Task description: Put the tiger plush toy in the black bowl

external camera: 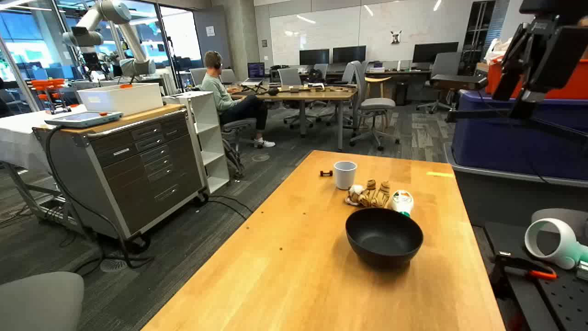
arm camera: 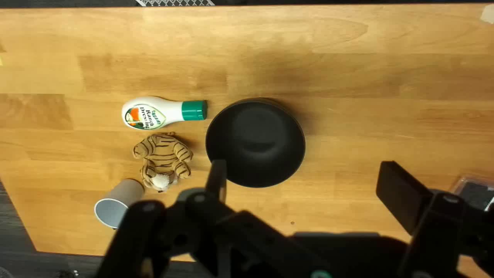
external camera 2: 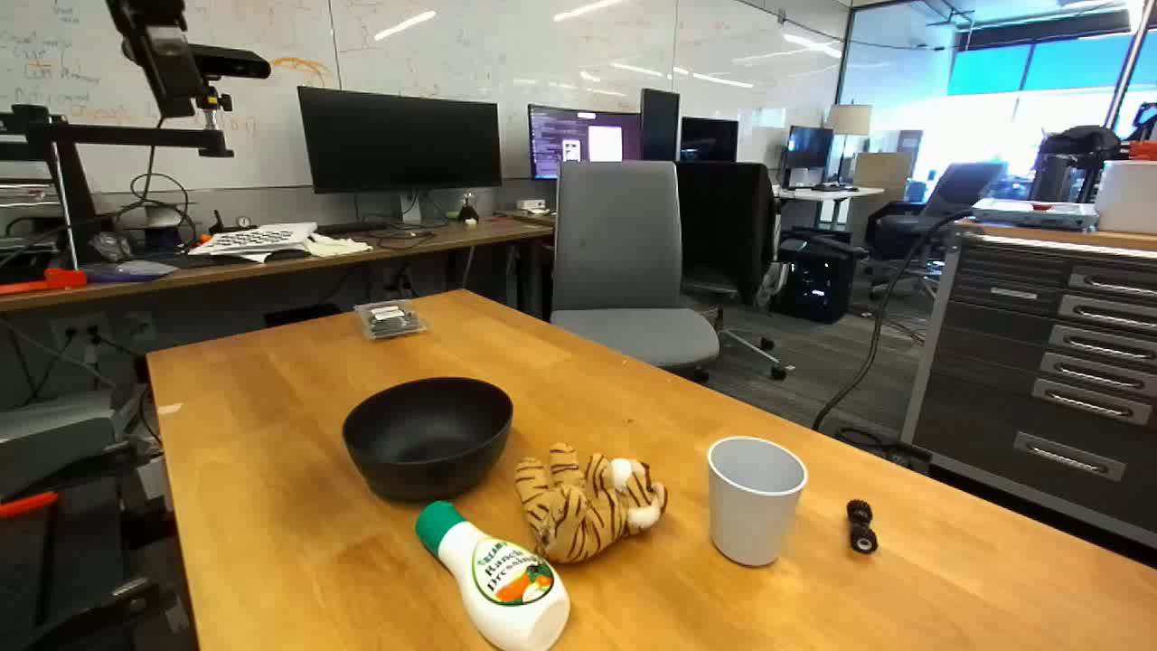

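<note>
The tiger plush toy (external camera: pixel 375 196) lies on the wooden table beside the black bowl (external camera: pixel 383 236), in both exterior views. Tan with dark stripes, the toy (external camera 2: pixel 583 508) rests apart from the bowl (external camera 2: pixel 429 443). In the wrist view the toy (arm camera: pixel 164 156) is left of the bowl (arm camera: pixel 256 143), and nothing shows inside the bowl. My gripper (arm camera: pixel 303 175) is open and empty, its fingers wide apart, high above the table. Its left finger overlaps the bowl's rim in that picture. In an exterior view the gripper (external camera: pixel 528 82) is at the top right, away from the toy.
A white ranch dressing bottle (external camera 2: pixel 497 579) lies close beside the toy. A white cup (external camera 2: pixel 756 506) stands on the toy's other side, with a small black dumbbell-like piece (external camera 2: pixel 860 527) past it. A clear packet (external camera 2: pixel 390 319) lies near a table edge.
</note>
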Robot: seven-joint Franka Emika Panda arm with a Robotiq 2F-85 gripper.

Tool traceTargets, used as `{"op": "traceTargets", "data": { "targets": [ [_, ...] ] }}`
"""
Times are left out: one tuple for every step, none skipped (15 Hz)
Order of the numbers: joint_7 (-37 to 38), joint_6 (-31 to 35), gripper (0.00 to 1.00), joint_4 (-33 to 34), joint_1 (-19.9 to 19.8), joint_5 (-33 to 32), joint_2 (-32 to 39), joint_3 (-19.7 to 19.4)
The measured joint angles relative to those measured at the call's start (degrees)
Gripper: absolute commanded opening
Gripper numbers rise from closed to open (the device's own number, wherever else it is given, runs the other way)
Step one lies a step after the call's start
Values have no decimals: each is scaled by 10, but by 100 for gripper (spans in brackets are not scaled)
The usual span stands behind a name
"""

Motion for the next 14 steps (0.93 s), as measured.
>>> {"op": "traceTargets", "data": {
  "targets": [
    [0, 0, 100, 1, 0, 0, 0, 0],
    [0, 0, 100, 3, 0, 0, 0, 0],
    [0, 0, 100, 3, 0, 0, -1, 0],
    [0, 0, 100, 4, 0, 0, -1, 0],
    [0, 0, 100, 4, 0, 0, -1, 0],
    [0, 0, 100, 4, 0, 0, -1, 0],
    [0, 0, 100, 4, 0, 0, -1, 0],
    [0, 0, 100, 4, 0, 0, -1, 0],
    [0, 0, 100, 4, 0, 0, -1, 0],
    [0, 0, 100, 4, 0, 0, -1, 0],
    [0, 0, 100, 4, 0, 0, -1, 0],
    [0, 0, 100, 4, 0, 0, -1, 0],
    [0, 2, 100, 3, 0, 0, 0, 0],
    [1, 9, 100, 1, 0, 0, 0, -1]
  ]
}}
